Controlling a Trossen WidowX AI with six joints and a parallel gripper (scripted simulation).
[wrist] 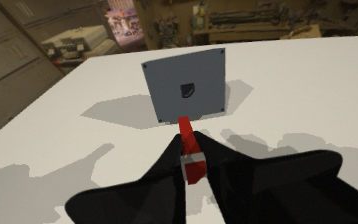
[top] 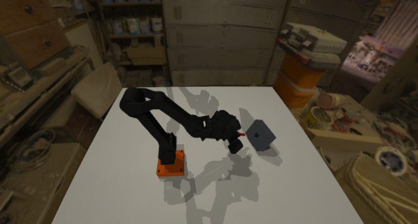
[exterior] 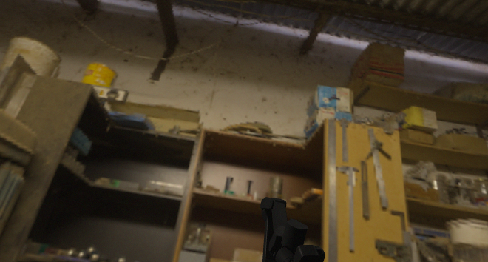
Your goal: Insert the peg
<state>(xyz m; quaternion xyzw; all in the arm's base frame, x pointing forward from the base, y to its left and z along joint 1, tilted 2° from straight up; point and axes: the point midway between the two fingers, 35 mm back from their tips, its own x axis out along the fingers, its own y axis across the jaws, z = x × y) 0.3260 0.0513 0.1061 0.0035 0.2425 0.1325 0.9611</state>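
Observation:
My gripper (wrist: 187, 136) (top: 238, 135) is shut on the red peg (wrist: 189, 145) (top: 242, 134), which has a grey band and points forward at the grey sloped panel (wrist: 202, 102) (top: 263, 138). The panel stands on the white table (top: 133, 191) just ahead of the peg's tip, with a gap between them. Its face has one dark hole (wrist: 187, 90) (top: 255, 135) shaped like a quarter circle. In the wrist view the peg's tip sits below the hole, near the panel's lower edge. In the exterior view only part of the black arm (exterior: 286, 234) shows.
The arm's orange base (top: 171, 167) is bolted to the table at the front left of the panel. The table's edges drop off to workshop clutter on all sides.

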